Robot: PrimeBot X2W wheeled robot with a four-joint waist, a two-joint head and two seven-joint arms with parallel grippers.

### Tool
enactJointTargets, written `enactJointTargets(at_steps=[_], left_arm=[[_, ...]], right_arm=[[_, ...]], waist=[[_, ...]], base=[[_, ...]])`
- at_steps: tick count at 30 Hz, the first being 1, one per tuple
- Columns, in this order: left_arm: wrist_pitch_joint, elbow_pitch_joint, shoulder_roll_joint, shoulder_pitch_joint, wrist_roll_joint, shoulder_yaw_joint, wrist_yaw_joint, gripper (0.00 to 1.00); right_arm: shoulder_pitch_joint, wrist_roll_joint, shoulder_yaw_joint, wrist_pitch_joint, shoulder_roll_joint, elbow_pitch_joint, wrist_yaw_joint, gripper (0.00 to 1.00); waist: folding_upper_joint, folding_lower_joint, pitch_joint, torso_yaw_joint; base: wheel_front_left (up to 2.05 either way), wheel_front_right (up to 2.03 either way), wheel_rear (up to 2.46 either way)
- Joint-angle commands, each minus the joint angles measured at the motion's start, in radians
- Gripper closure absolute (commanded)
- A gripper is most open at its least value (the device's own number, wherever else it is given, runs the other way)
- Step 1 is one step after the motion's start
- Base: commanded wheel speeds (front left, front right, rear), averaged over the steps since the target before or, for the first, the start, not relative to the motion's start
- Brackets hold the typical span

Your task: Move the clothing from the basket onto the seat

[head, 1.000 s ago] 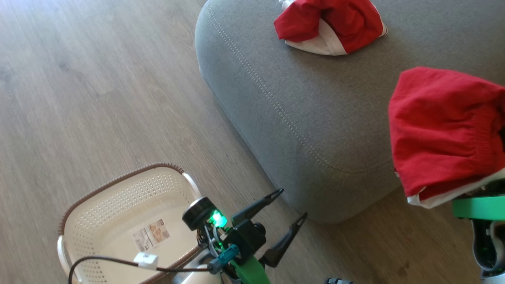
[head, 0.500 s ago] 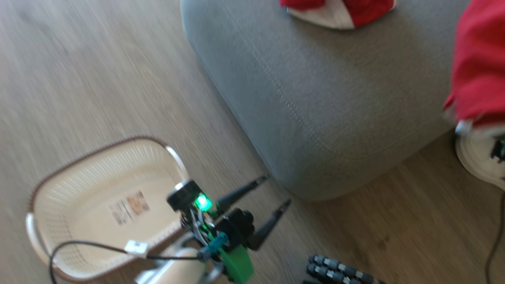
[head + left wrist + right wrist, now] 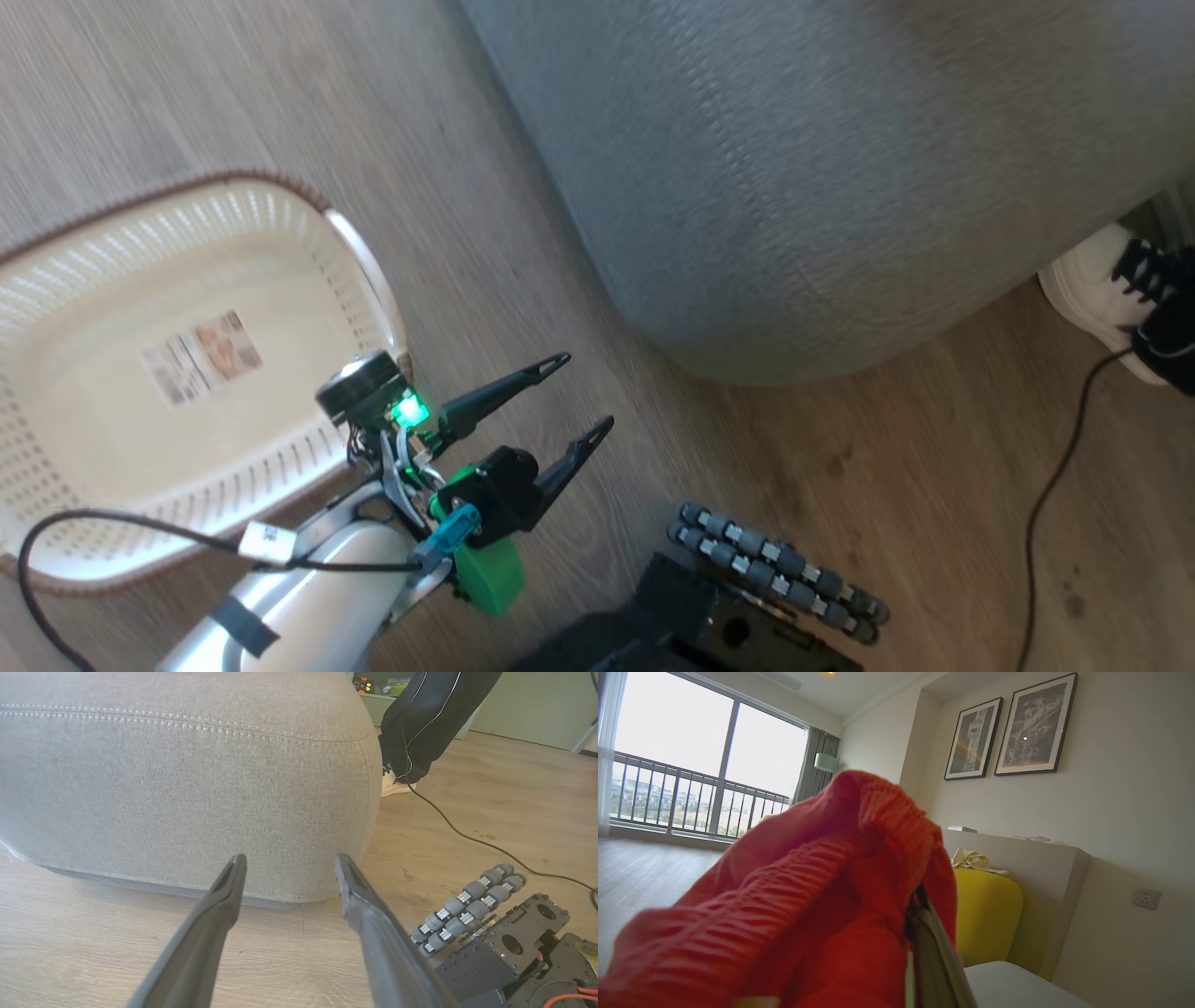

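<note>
The cream basket (image 3: 308, 448) with a brown rim lies on the floor at the left, with nothing inside but its label sticker. My left gripper (image 3: 586, 392) hangs open and holds nothing, between the basket and the grey seat (image 3: 840, 177). In the left wrist view it (image 3: 289, 858) points at the seat's front face (image 3: 187, 788). A red garment of the clothing (image 3: 808, 905) is bunched over my right gripper (image 3: 915, 905), which is shut on it. One dark finger (image 3: 931, 956) shows beside the fabric; the other is hidden.
A person stands by the seat's corner: a white shoe (image 3: 1092, 289) and a dark trouser leg (image 3: 430, 718). A black cable (image 3: 1055, 485) runs across the wood floor. My black base with grey rollers (image 3: 775, 569) is at the bottom. A yellow cushion (image 3: 985, 914) lies beyond.
The head camera has swung, so the red garments have left its view and the basket sits higher and further left. My left gripper stays open.
</note>
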Motion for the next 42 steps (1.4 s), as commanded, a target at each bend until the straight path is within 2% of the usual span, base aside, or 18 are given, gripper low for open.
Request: enactJointTargets(at_steps=[1, 9, 15, 27, 32, 40, 41, 42], left_arm=[[-0.005, -0.041, 0.008, -0.02, 0.008, 0.016, 0.0, 0.0], [-0.005, -0.056, 0.044, -0.076, 0.015, -0.003, 0.006, 0.0], [-0.005, -0.066, 0.041, -0.105, 0.012, -0.014, 0.027, 0.0], [-0.005, -0.072, 0.034, -0.141, -0.004, -0.044, 0.056, 0.0], [-0.005, -0.068, 0.017, -0.157, -0.013, -0.059, 0.064, 0.0], [-0.005, -0.063, 0.004, -0.17, -0.026, -0.072, 0.075, 0.0], [-0.005, -0.062, 0.002, -0.171, -0.027, -0.074, 0.076, 0.0], [-0.005, -0.061, -0.002, -0.172, -0.028, -0.077, 0.078, 0.0]], right_arm=[[-0.034, -0.004, -0.002, -0.005, -0.042, 0.001, 0.0, 1.0], [-0.282, -0.011, 0.006, -0.005, -0.117, 0.275, 0.0, 1.0], [-0.415, -0.058, -0.005, -0.005, -0.157, 0.514, 0.0, 1.0], [-0.507, -0.142, 0.09, -0.005, -0.145, 0.911, 0.0, 1.0], [-0.519, -0.14, 0.144, -0.005, -0.14, 0.995, 0.0, 1.0], [-0.531, -0.105, 0.193, -0.005, -0.151, 1.017, 0.0, 1.0], [-0.532, -0.101, 0.2, -0.005, -0.153, 1.017, 0.0, 0.8], [-0.53, -0.097, 0.206, -0.005, -0.154, 1.018, 0.0, 0.51]], waist=[[0.0, -0.0003, 0.063, 0.014], [0.0, -0.0003, 0.157, 0.056], [0.0, -0.0003, 0.188, 0.1], [0.0, -0.0003, 0.224, 0.164], [0.0, -0.0003, 0.218, 0.183], [0.0, -0.0003, 0.198, 0.2], [0.0, -0.0003, 0.192, 0.202], [0.0, -0.0003, 0.186, 0.204]], base=[[0.0, 0.0, 0.0], [0.0, 0.0, 0.0], [0.0, 0.0, 0.0], [0.0, 0.0, 0.0], [0.0, 0.0, 0.0], [0.0, 0.0, 0.0], [0.0, 0.0, 0.0], [0.0, 0.0, 0.0]])
